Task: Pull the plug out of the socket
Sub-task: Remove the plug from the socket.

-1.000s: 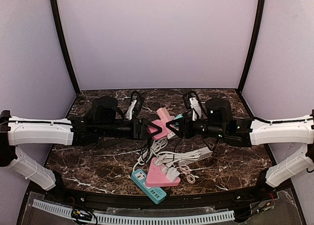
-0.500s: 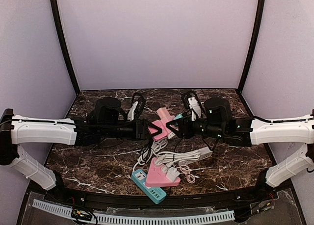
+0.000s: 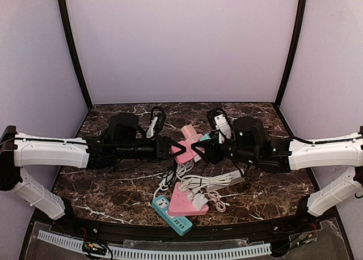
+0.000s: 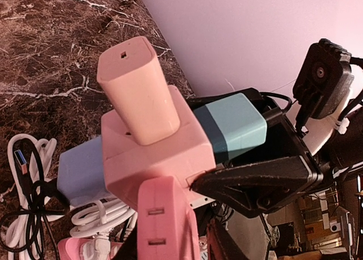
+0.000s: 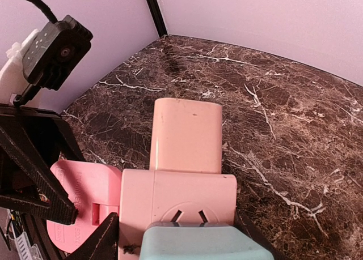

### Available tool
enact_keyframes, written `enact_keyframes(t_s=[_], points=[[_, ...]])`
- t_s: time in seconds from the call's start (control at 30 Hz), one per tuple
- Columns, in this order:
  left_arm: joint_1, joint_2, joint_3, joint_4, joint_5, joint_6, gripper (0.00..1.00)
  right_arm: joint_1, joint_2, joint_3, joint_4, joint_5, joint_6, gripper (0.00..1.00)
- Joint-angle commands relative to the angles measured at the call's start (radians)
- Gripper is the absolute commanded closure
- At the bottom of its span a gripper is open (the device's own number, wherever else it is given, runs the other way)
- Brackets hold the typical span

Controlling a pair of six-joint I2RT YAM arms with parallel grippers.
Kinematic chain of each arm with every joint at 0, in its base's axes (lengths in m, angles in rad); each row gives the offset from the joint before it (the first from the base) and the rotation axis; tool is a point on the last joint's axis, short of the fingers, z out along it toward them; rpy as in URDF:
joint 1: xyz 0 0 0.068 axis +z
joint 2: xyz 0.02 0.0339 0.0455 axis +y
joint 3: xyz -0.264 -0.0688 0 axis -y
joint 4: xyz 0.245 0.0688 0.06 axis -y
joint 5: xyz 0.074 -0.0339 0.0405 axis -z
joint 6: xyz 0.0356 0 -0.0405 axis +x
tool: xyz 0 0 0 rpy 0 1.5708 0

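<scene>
One change: left jaws have narrowed around the pink plug (image 4: 167, 220).

Pink cube socket (image 4: 153, 158) is tilted, off the table (image 4: 45, 56), above its middle. Four plugs, all seated. In the left wrist view: pale pink plug (image 4: 139, 90) on top face, teal plug (image 4: 235, 127) on right face, pale blue plug (image 4: 79, 172) opposite, flat pink plug (image 4: 167, 226) on nearest face.
</scene>
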Motion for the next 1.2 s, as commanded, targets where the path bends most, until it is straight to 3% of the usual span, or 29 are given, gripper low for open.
enact_keyframes(t_s=[0.0,0.4,0.57,1.17], points=[[0.007,0.012,-0.021,0.030,-0.002,-0.037,0.68,0.025,-0.021,0.025,0.122,0.109,-0.072,1.00],[0.021,0.037,-0.055,0.096,0.029,-0.106,0.86,0.064,-0.023,0.002,0.183,0.206,-0.168,1.00],[0.024,0.034,-0.059,0.102,0.038,-0.107,0.98,0.066,-0.026,-0.015,0.219,0.222,-0.182,1.00],[0.031,-0.015,-0.080,0.113,0.057,-0.054,0.99,0.067,0.028,0.047,0.129,0.347,-0.080,1.00]])
